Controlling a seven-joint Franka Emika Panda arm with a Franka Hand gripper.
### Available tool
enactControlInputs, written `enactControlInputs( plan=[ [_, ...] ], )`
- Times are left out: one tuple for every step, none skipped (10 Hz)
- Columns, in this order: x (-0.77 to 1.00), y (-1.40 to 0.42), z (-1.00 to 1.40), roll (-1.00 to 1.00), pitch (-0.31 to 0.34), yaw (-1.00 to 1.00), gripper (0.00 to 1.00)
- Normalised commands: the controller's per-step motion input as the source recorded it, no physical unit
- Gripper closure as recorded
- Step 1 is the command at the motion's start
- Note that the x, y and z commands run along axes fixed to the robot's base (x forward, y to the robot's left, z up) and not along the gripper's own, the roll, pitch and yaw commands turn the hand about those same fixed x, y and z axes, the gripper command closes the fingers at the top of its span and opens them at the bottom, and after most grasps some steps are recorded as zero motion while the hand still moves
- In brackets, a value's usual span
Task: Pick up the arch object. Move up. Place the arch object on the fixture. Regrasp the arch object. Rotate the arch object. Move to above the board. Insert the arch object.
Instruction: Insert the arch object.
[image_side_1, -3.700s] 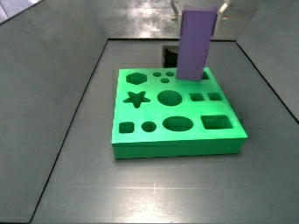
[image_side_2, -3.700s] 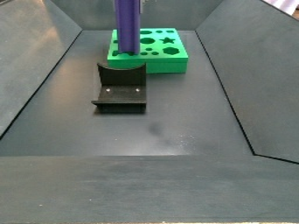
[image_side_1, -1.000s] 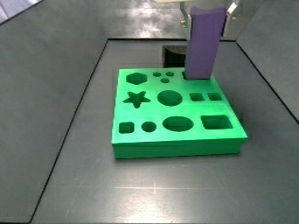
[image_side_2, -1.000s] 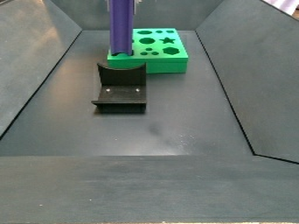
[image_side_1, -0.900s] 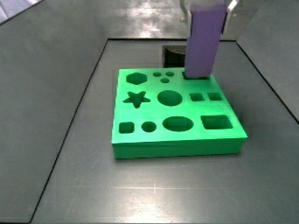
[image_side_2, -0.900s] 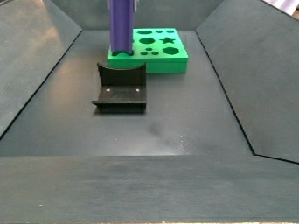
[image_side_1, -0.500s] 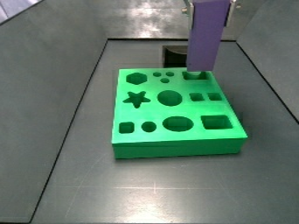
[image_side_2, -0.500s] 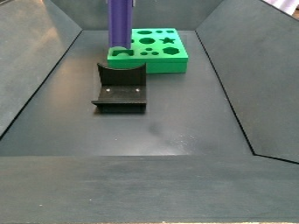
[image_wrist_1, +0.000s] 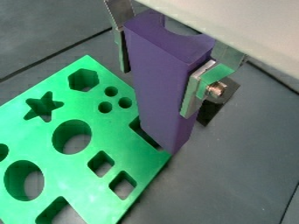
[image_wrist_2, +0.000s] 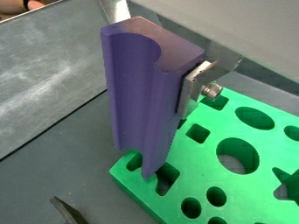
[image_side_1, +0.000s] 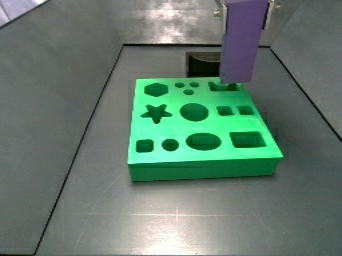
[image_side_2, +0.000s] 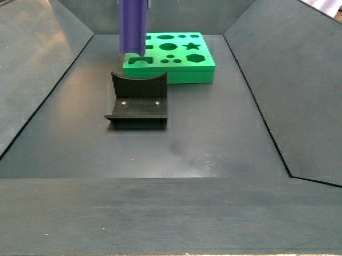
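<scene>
My gripper is shut on the arch object, a purple block held upright with its notched end up between the silver fingers. In a side view the gripper hangs over the far right edge of the green board, and the arch object has its lower end just above the cutouts there. The other views show the arch object over the board. The black fixture stands beside that edge with nothing on it.
Sloping dark walls enclose the grey floor on all sides. The board's star, circle, hexagon and square cutouts have nothing in them.
The gripper has carried the arch object slightly upward and toward the board's far right edge. The grip stays the same.
</scene>
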Motion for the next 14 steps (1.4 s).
enactControlInputs(
  plan=[
    [0.0, -0.03, 0.0, 0.0, 0.0, 0.0, 1.0],
    [0.0, -0.08, -0.02, 0.0, -0.001, 0.04, 1.0],
    [-0.05, -0.09, -0.29, 0.01, -0.016, 0.0, 1.0],
    [0.0, -0.01, -0.14, 0.0, 0.0, 0.06, 1.0],
    [0.0, 0.0, -0.01, 0.0, 0.023, 0.0, 1.0],
    [-0.25, 0.0, -0.24, 0.04, 0.087, 0.02, 1.0],
    [-0.22, 0.0, -0.07, 0.0, 0.009, 0.0, 1.0],
    [0.0, 0.0, -0.05, 0.0, 0.0, 0.0, 1.0],
    [0.0, 0.26, 0.0, -0.03, 0.041, 0.06, 1.0],
    [0.18, 0.35, 0.0, -0.09, 0.106, 0.09, 1.0],
    [0.15, 0.33, -0.01, -0.08, 0.104, 0.07, 1.0],
    [0.0, 0.09, -0.09, -0.01, 0.081, 0.0, 1.0],
    [-0.09, -0.12, -0.02, 0.0, 0.161, -0.05, 1.0],
    [-0.35, -0.34, 0.0, 0.01, 0.076, -0.07, 1.0]
  ],
)
